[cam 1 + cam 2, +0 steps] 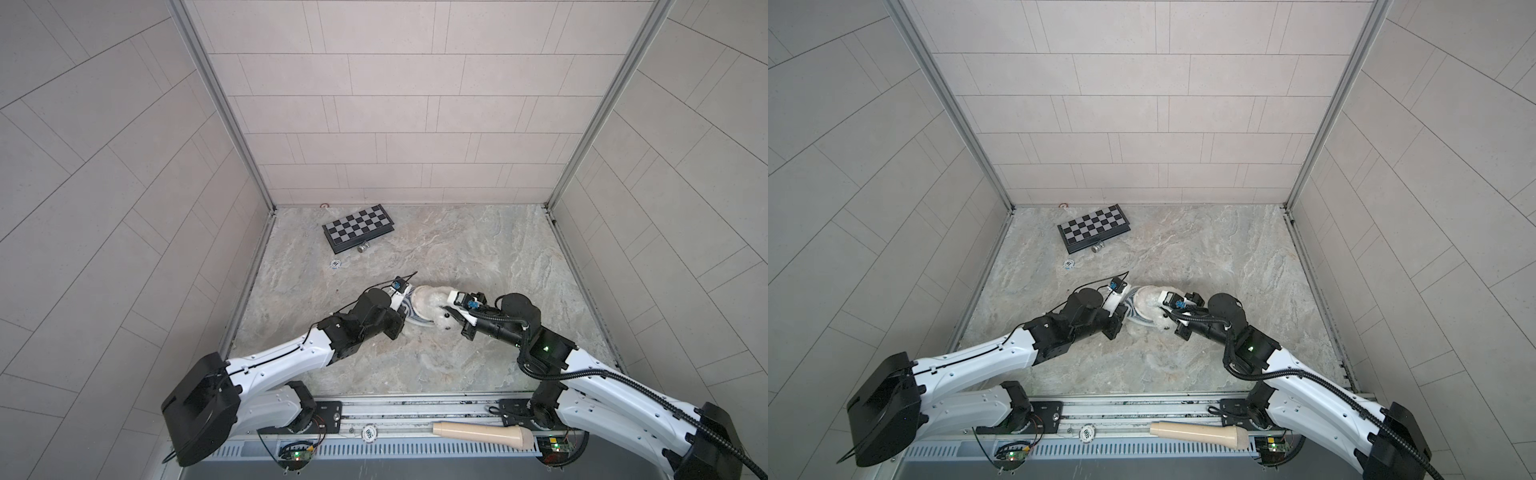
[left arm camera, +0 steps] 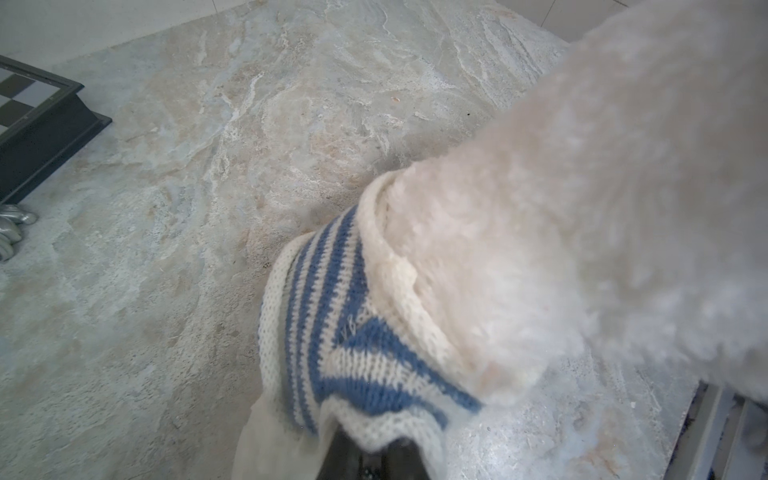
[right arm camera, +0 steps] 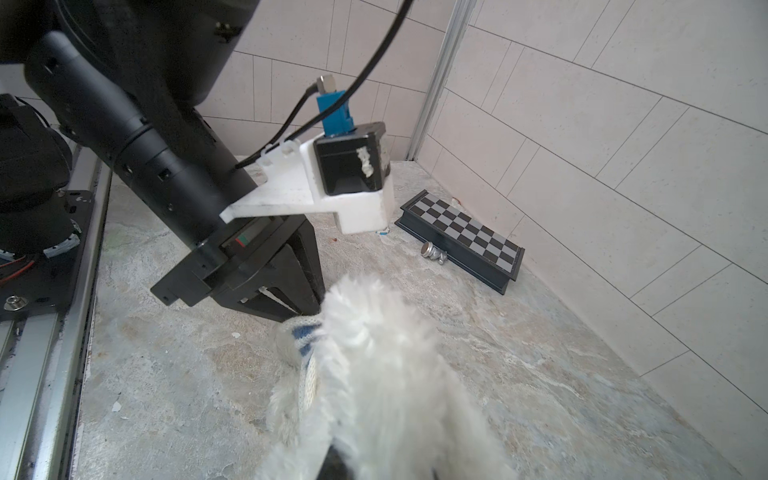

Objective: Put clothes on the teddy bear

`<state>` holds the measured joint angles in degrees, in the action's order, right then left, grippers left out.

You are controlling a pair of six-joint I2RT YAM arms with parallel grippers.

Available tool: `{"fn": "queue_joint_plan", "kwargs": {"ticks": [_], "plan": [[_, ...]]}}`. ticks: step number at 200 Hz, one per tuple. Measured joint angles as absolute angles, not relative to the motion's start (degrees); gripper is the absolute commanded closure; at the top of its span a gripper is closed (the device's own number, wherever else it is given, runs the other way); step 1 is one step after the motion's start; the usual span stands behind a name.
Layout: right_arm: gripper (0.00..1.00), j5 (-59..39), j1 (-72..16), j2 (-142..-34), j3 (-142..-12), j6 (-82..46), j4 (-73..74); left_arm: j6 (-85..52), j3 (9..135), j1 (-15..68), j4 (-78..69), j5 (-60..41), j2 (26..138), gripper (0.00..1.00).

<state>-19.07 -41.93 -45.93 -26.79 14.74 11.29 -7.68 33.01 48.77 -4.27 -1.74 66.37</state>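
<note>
The teddy bear (image 1: pixel 430 301), white and fluffy, is held up over the middle of the marble table, between my two arms in both top views. A blue-and-white striped knit shirt (image 2: pixel 353 332) wraps one end of the bear (image 2: pixel 540 228). My left gripper (image 2: pixel 368 463) is shut on the shirt's white hem, its dark fingers mostly covered by the knit. My right gripper (image 3: pixel 345 467) is shut on the bear's fur (image 3: pixel 386 374) and is almost buried in it. In the right wrist view the left gripper (image 3: pixel 301 305) meets the shirt (image 3: pixel 305 336) at the bear's far end.
A folded chessboard (image 1: pixel 358 227) lies at the back left with a silver chess piece (image 1: pixel 363 248) beside it. A small round token (image 1: pixel 336 264) lies nearer. A beige tapered handle (image 1: pixel 482 434) rests on the front rail. Tiled walls close three sides.
</note>
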Motion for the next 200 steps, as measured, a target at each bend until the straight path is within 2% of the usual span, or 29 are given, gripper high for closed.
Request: {"fn": "queue_joint_plan", "kwargs": {"ticks": [21, 77, 125, 142, 166, 179, 200], "plan": [[1.0, -19.09, -41.8, -45.91, -26.79, 14.74, 11.35, -7.66, 32.18, 48.8, -4.78, -1.78, 64.77, 1.0], [1.0, -18.39, -40.51, -45.8, -28.62, 14.31, 9.15, -9.17, 31.57, 48.8, -2.02, -4.27, 59.24, 1.0], [0.68, -16.23, -39.0, -49.04, -33.78, 12.36, 5.26, -19.9, 34.06, 49.04, 2.28, -10.0, 59.02, 1.0], [0.51, -15.59, -38.83, -50.63, -35.55, 11.64, 3.84, -23.7, 35.24, 49.06, 4.73, -10.17, 58.92, 1.0], [0.32, -14.55, -38.68, -50.96, -36.88, 9.74, 2.61, -28.21, 37.32, 49.01, 7.55, -10.22, 58.94, 1.0], [0.26, -14.09, -38.65, -50.39, -37.21, 9.43, 2.07, -30.41, 38.04, 48.49, 7.77, -10.33, 58.92, 1.0], [0.23, -13.34, -38.57, -47.72, -37.21, 9.08, 0.4, -34.22, 38.35, 47.09, 7.84, -11.0, 58.83, 1.0]]}}
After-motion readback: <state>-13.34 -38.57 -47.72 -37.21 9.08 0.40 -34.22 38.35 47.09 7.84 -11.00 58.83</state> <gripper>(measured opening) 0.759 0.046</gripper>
